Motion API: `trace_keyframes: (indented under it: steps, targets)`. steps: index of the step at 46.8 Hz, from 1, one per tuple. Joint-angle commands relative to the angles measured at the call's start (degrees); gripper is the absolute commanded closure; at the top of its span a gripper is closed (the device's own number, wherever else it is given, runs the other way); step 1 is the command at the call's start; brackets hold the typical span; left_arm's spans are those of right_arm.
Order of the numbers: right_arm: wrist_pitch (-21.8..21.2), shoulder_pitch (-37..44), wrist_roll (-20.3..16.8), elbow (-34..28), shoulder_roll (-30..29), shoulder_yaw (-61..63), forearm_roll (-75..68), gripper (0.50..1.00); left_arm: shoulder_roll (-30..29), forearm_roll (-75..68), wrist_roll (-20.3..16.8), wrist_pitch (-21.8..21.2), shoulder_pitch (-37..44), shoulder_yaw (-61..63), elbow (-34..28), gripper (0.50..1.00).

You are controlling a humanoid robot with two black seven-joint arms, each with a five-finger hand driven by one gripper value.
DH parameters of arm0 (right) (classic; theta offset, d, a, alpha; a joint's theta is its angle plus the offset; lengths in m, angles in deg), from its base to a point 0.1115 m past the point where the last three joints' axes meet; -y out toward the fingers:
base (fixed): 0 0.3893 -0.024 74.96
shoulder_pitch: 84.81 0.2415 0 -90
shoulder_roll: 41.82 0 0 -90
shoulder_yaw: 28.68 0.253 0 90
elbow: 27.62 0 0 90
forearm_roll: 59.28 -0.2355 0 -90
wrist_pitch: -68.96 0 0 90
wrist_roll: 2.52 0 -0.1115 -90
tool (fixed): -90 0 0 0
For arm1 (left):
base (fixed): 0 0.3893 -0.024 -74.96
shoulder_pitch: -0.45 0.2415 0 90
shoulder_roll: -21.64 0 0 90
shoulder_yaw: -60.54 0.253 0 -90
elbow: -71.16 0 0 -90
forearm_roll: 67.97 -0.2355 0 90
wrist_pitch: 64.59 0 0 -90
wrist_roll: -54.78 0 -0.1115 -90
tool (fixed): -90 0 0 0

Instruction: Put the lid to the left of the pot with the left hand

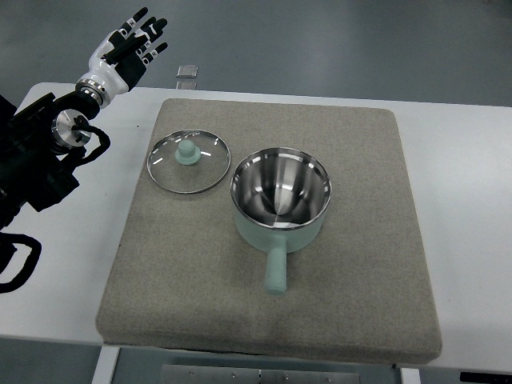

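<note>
Near edge of the white table [472,240]: grey felt mat [352,280] is covering most of the tabletop, its near corners sitting almost at the table's near edge. Below that edge some frame parts are showing, too cut off to identify.

Pot [281,200] is sitting on the mat around its middle, upright, uncovered, shiny steel inside, pale green outside. Its handle [275,270] is pointing toward the near edge. Nothing inside it as far as reflections allow.

Lid [189,161] is lying flat on the mat toward the far-left corner, just left of the pot, rims close but looking apart. Glass with a metal rim, pale green knob [186,151] facing up. Nothing is blocking it.

Left arm [40,160] is coming in over the table's left edge, black housing and cables partly cropped by the frame. Left hand [128,44] is hanging past the far-left table corner, well apart from the lid, fingers spread, grasping nothing.

Small clear bracket-like item [186,72] is at the table's far edge, hard to make out. Right arm isn't showing.
</note>
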Motion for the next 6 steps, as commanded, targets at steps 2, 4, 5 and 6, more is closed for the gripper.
trace_keyframes:
  steps: [2, 4, 5, 6]
  targets:
    - [-0.2, 0.1, 0.0, -0.6, 0.0, -0.5, 0.5, 0.576, -0.1, 0.0, 0.0, 0.0, -0.3, 0.1, 0.0, 0.506]
    - [-0.1, 0.0, 0.0, -0.5, 0.0, -0.8, 0.6, 0.576, -0.3, 0.0, 0.0, 0.0, -0.3, 0.1, 0.0, 0.506]
    - [0.1, -0.2, 0.0, -0.2, 0.0, -0.7, 0.3, 0.576, -0.3, 0.0, 0.0, 0.0, -0.3, 0.1, 0.0, 0.506]
    - [0.2, -0.2, 0.0, -0.1, 0.0, -0.1, -0.1, 0.576, -0.3, -0.2, 0.0, 0.0, -0.3, 0.1, 0.0, 0.506]
